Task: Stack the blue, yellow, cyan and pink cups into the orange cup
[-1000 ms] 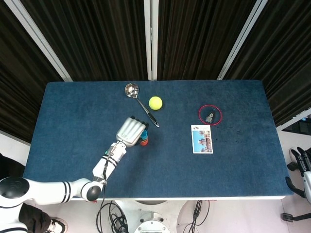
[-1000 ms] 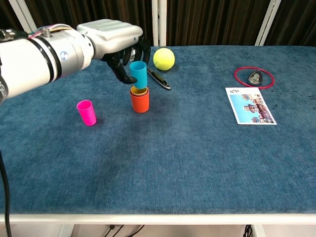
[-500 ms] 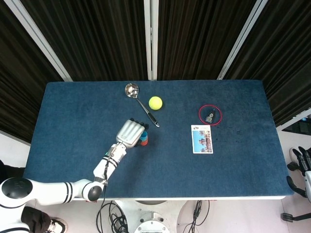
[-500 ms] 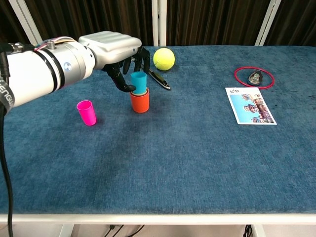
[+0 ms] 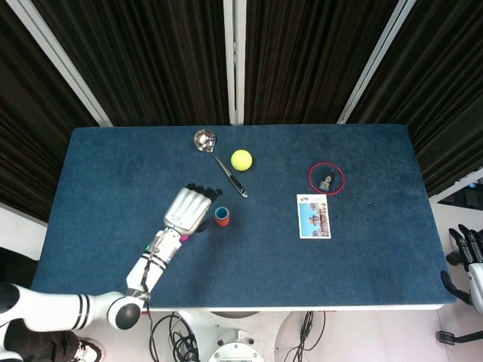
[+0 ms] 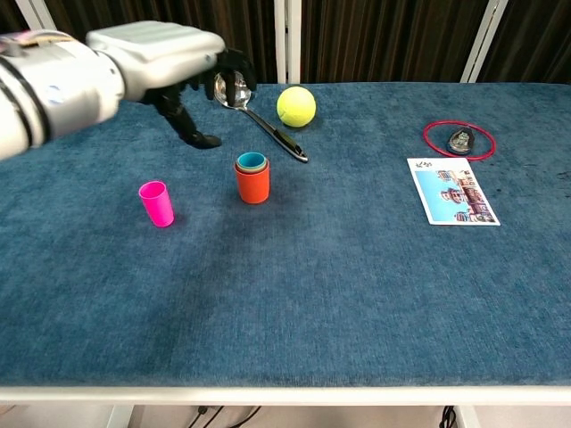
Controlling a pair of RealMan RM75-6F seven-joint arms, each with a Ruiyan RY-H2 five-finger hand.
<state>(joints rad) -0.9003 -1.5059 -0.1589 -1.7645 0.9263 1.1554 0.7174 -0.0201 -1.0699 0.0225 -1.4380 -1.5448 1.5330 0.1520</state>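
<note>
1. Orange cup (image 6: 252,185) stood upright near the middle-left of the blue table (image 6: 357,285), with a cyan cup (image 6: 251,161) nested in its mouth; a thin yellowish rim showed just inside, and any blue cup was hidden.
2. Pink cup (image 6: 156,202) stood alone on the cloth, well apart to the left of the stack, not yet added.
3. The left hand (image 6: 183,67) hovered above and to the left of the stack, holding nothing, fingers loosely curved and apart.
4. In the head view that hand (image 5: 186,211) sat just left of the stack (image 5: 221,216).
5. The right hand (image 5: 469,253) hung off the table's right edge; I could not tell how its fingers lay.
6. A tennis ball (image 6: 296,105), a ladle (image 6: 259,116), a postcard (image 6: 451,191) and a red ring (image 6: 445,152) lay further back and right.
7. I judged the task nearly done: only the pink cup remained to go in.
</note>
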